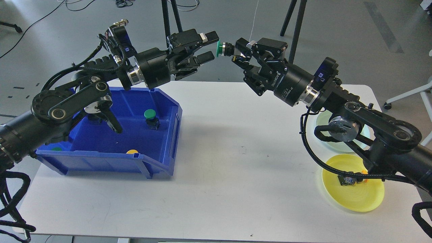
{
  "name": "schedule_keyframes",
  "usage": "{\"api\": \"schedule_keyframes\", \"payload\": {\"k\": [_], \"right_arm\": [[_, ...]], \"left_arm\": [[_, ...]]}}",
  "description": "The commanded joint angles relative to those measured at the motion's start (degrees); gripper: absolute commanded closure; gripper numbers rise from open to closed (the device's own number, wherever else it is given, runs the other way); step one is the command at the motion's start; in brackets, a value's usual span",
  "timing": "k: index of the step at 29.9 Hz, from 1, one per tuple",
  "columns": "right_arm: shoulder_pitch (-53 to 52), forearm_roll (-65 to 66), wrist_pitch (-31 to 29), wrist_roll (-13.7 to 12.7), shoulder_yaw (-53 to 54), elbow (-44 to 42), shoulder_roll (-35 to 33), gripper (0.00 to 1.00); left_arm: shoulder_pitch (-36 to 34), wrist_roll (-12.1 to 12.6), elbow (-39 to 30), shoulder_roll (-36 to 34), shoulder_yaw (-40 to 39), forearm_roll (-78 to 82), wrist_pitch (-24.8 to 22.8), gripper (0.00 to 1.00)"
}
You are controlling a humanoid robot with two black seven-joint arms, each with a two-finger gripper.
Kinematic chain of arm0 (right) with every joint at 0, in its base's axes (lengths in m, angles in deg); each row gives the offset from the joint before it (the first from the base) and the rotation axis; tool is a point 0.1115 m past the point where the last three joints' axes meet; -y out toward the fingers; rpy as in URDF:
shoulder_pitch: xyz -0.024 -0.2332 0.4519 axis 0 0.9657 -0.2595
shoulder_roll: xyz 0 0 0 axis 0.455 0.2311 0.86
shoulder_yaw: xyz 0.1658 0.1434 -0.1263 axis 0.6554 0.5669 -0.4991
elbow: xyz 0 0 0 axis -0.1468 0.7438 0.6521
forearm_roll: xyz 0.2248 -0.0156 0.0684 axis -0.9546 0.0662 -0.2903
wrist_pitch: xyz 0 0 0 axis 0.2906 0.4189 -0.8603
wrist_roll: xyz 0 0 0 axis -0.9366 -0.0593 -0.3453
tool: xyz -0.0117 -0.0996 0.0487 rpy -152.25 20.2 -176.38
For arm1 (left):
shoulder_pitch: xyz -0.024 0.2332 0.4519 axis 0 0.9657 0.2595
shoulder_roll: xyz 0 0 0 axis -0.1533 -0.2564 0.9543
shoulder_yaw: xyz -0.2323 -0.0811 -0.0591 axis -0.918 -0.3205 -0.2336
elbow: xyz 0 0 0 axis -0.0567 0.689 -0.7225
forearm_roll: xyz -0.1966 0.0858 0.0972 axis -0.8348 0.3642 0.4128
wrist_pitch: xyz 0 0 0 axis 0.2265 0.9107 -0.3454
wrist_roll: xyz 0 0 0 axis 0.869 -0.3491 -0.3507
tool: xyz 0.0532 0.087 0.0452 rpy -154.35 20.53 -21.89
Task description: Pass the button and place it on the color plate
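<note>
Yellow plate [357, 199] sits nearest, at the table's [236, 175] right front corner, carrying a small dark button unit with an orange-yellow cap [351, 179], partly hidden by the right arm's cable. Behind it, a pale green plate [326, 119] shows mostly covered by the right arm.

Blue bin [111, 158] on the table's left side. Inside: a green-capped button [151, 118] standing upright near the back wall, a yellow cap [132, 152] peeking over the front wall, a bit of green [56, 149] at the left corner.

Both arms raised over the table's far edge, tools facing each other. Right tool [233, 50] grips the dark body of a green button [221, 49], green cap pointing left. Left tool [211, 47] is spread wide, upper finger just above the cap, lower finger below it; cap lies just beyond the fingertips. Cannot tell whether either left finger touches it.
</note>
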Motion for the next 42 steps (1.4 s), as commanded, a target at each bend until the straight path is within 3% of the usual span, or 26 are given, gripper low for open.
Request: {"api": "schedule_keyframes", "payload": {"k": [1, 5, 11, 14, 16, 22, 25, 28, 31, 32, 33, 38, 42], "right_arm": [[5.18, -4.83, 4.54, -0.08, 5.0, -0.04, -2.11, 0.99], [14.06, -8.89, 14.8, -1.22, 12.22, 0.05, -2.29, 0.99], [19.18, -8.54, 35.9, -8.86, 9.95, 0.14, -4.83, 0.99], [19.27, -8.97, 42.94, -10.63, 7.84, -0.57, -4.92, 0.99], [19.35, -9.24, 45.56, -12.21, 7.48, -2.32, -4.57, 0.99], [19.09, -9.51, 45.56, -17.83, 7.57, -11.8, -2.03, 0.98], [18.83, -9.51, 45.56, -18.28, 7.48, -14.01, -0.18, 0.82], [18.65, -9.33, 45.56, -18.28, 7.92, -14.45, -0.09, 0.58], [18.48, -9.51, 45.56, -18.19, 8.54, -14.98, 0.0, 0.24], [18.39, -9.51, 45.56, -18.19, 8.54, -14.9, 0.0, 0.05], [18.21, -9.59, 45.56, -18.19, 8.54, -14.81, -0.09, 0.01], [17.25, -9.94, 45.56, -18.1, 9.32, -13.06, -0.79, 0.0], [16.8, -9.86, 45.34, -17.58, 13.71, -6.22, -2.54, 0.0]], "left_arm": [[0.0, -0.01, -0.01, -0.11, -0.01, -0.06, 0.0, 0.21], [0.09, -0.01, 0.08, -0.11, -0.01, -0.06, 0.0, 0.21], [0.09, -0.01, 0.08, -0.02, -0.01, -0.15, 0.0, 0.21], [0.09, -0.01, 0.08, -0.11, -0.01, -0.15, 0.0, 0.21], [0.09, -0.01, 0.08, -0.02, -0.09, -0.15, 0.0, 0.21], [0.18, -0.01, 0.17, -0.11, -0.09, -1.37, 0.0, 0.21], [0.27, -0.01, 0.17, -0.11, -0.09, -1.82, 0.0, 0.21], [0.27, -0.01, 0.08, -0.11, -0.09, -1.82, 0.0, 0.21], [0.27, -0.01, 0.17, -0.11, -0.09, -1.82, 0.0, 0.21], [0.27, -0.01, 0.17, -0.11, -0.09, -1.82, 0.0, 0.21], [0.27, -0.01, 0.17, -0.11, -0.09, -1.82, 0.0, 0.21], [0.27, -0.01, 0.17, -0.11, -0.09, -1.9, 0.0, 0.2], [0.27, -0.01, 0.86, -0.02, -0.01, -3.31, 0.0, 0.16]]}}
